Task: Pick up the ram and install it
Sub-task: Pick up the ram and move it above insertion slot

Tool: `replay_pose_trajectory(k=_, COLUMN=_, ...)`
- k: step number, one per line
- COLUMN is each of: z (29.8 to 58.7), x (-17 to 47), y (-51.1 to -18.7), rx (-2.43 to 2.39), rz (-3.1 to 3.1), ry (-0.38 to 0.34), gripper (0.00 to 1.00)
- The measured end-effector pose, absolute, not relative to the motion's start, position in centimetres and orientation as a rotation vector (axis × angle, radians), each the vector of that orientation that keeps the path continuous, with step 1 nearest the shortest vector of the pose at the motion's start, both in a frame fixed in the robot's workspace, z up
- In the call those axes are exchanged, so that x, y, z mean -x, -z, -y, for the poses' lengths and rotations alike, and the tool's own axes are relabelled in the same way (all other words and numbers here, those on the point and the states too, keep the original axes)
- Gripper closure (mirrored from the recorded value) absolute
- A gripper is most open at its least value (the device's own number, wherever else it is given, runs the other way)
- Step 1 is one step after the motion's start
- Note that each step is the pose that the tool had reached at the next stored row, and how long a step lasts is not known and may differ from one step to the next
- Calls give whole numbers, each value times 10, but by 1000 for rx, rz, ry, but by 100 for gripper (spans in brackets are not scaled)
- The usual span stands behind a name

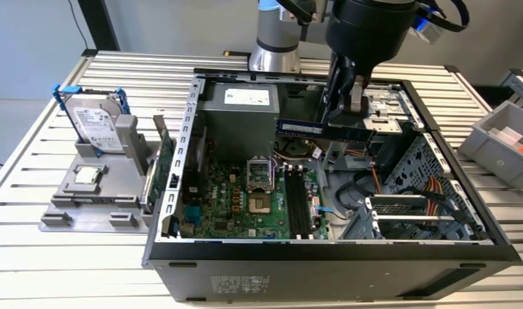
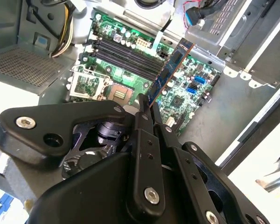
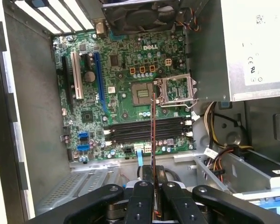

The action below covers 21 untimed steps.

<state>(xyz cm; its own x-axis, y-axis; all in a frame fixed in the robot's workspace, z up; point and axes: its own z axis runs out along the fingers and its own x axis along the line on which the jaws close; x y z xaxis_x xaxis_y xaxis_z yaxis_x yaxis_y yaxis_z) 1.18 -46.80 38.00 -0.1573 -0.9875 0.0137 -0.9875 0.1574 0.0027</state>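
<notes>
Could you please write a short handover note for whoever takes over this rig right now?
Gripper: shut on the ram.
Ram: in the air above the open computer case, over the motherboard and clear of it. In the first wrist view its edge lies across the black memory slots, not along them.
Done: the ram is picked up and is over the case.
Left: the ram is not yet in a slot; the slots look empty.

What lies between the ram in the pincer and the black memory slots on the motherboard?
Nothing: in the first wrist view the ram hangs above the memory slots, with only air between.
</notes>
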Motion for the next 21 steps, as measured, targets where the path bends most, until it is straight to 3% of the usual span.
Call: replay_pose_trajectory(k=21, z=468, x=-12, y=-380, rx=-1933, rz=2460, ry=-10, gripper=100)
